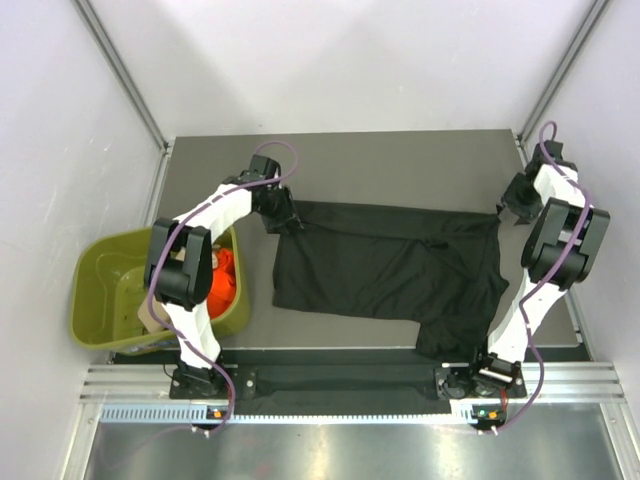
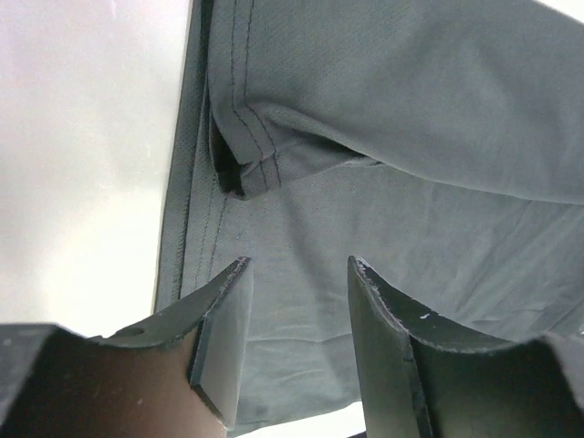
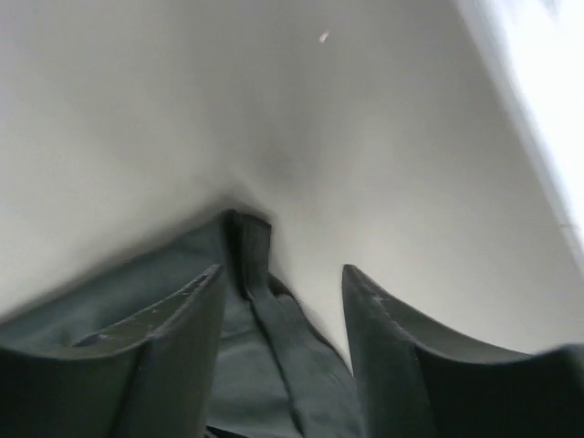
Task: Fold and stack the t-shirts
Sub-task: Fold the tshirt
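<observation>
Only the top view shows the black t-shirt whole: it is spread mid-table, long axis left to right. It also shows the orange-red t-shirt in the tub, at left.

Left wrist view: the left gripper has its fingers spread over a stitched hem.

Right wrist view: the right gripper has its fingers spread around a cloth corner, not pinching it.

Black t-shirt spread on table

It was a robot lab cell: bare white walls on metal posts stood beyond the left gripper and right gripper, a dark table lay under them, and the left arm and right arm were bolted to a rail behind them
</observation>
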`<move>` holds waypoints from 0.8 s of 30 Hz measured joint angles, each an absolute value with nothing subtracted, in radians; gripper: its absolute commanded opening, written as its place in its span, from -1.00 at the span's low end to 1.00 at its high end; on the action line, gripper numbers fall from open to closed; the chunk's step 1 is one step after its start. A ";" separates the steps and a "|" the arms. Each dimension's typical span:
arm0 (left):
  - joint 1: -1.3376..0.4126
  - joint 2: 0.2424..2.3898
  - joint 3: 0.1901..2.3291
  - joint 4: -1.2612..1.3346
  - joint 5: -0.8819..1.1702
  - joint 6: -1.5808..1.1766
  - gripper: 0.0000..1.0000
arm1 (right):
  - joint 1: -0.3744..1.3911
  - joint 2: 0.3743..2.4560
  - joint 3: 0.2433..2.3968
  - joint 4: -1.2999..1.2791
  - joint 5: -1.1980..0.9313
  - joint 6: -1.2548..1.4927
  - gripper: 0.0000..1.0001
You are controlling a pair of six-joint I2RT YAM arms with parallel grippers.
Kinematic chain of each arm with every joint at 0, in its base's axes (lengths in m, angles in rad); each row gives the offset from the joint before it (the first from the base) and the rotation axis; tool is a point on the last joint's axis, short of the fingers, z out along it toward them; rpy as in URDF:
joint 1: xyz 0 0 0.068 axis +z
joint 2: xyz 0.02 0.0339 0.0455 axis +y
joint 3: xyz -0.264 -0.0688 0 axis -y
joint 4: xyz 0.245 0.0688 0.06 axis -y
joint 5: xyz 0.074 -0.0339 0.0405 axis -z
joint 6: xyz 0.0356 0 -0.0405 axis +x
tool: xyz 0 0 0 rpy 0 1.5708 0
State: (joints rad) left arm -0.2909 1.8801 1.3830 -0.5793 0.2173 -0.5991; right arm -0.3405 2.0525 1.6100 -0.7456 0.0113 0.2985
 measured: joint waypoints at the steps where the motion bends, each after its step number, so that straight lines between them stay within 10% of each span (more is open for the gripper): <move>1: -0.291 1.878 1.390 -0.586 0.212 -0.597 0.00 | -0.335 2.051 1.629 -0.767 0.033 0.296 0.13; 24: -0.291 1.881 1.509 -0.613 0.212 -0.580 -0.22 | 0.068 1.806 1.266 -0.748 -0.183 0.299 0.04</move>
